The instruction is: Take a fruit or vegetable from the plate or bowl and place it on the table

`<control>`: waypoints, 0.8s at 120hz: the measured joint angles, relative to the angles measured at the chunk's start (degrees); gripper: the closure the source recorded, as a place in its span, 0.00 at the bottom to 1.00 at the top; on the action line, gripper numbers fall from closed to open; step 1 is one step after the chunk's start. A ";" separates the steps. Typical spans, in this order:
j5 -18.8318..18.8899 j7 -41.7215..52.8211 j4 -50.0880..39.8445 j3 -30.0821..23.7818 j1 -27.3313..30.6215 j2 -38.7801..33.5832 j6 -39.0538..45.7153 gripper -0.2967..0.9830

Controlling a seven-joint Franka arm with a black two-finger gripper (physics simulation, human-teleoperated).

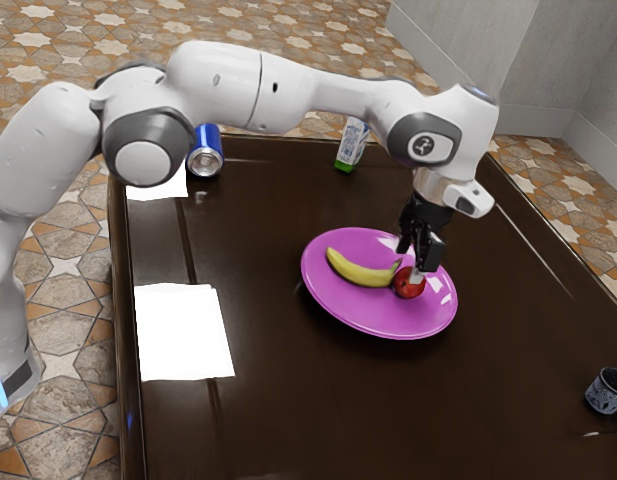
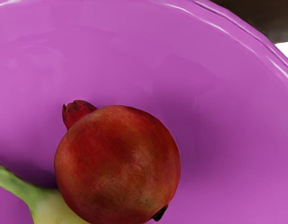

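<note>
Nearest the wrist camera sat the round, red-brown pomegranate [image 2: 118, 163], on the glossy purple plate [image 1: 363, 312], the stem end of the curved yellow banana [image 1: 356, 272] close against it. The black two-finger gripper [image 1: 417, 261] stood above the fruit, its fingers parted and holding nothing, probably lined up to descend around it. The banana crowded one side; the raised rim would need clearing. Beyond it, the dark wooden table [image 1: 318, 400] offered broad bare room, well short of the speckled blue mug [image 1: 607, 391].
</note>
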 joint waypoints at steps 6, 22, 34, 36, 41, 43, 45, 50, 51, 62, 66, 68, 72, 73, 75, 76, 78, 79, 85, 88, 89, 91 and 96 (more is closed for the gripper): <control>0.01 0.87 0.00 -0.02 -0.01 0.64 0.42 0.23; 0.14 3.04 -0.06 0.07 -0.01 1.20 1.28 0.23; 0.31 4.55 -0.09 0.12 0.02 1.67 2.13 0.23; 0.45 4.77 -0.08 0.14 0.07 1.75 2.27 0.23; 0.79 5.32 -0.04 0.21 0.17 1.95 2.63 0.23; 0.93 5.52 -0.03 0.24 0.22 2.01 2.77 0.23; 1.06 5.72 -0.02 0.26 0.25 2.11 2.89 0.23; 1.31 6.20 -0.01 0.29 0.31 2.26 3.17 0.23; 1.35 6.30 -0.01 0.29 0.31 2.29 3.23 0.23; 1.61 7.24 0.00 0.24 0.34 3.21 4.09 0.23; 1.65 7.55 -0.01 0.24 0.34 3.49 4.39 0.23; 1.66 7.69 -0.01 0.23 0.34 3.61 4.53 0.23; 1.68 7.98 0.00 0.22 0.35 3.88 4.79 0.23; 1.69 8.05 -0.01 0.21 0.35 3.94 4.85 0.23; 1.70 8.18 -0.01 0.19 0.34 4.04 4.97 0.23; 1.70 8.24 -0.01 0.18 0.34 4.08 5.02 0.23; 1.70 8.37 -0.01 0.17 0.34 4.14 5.13 0.23; 1.70 8.43 -0.01 0.16 0.34 4.17 5.17 0.23; 1.64 8.78 -0.01 0.15 0.32 4.36 5.42 0.24; 1.58 8.94 -0.01 0.14 0.30 4.45 5.52 0.25; 1.57 8.99 0.00 0.14 0.29 4.49 5.56 0.25; 1.53 9.09 0.00 0.14 0.30 4.59 5.61 0.26; 1.44 9.31 -0.01 0.14 0.28 4.73 5.75 0.28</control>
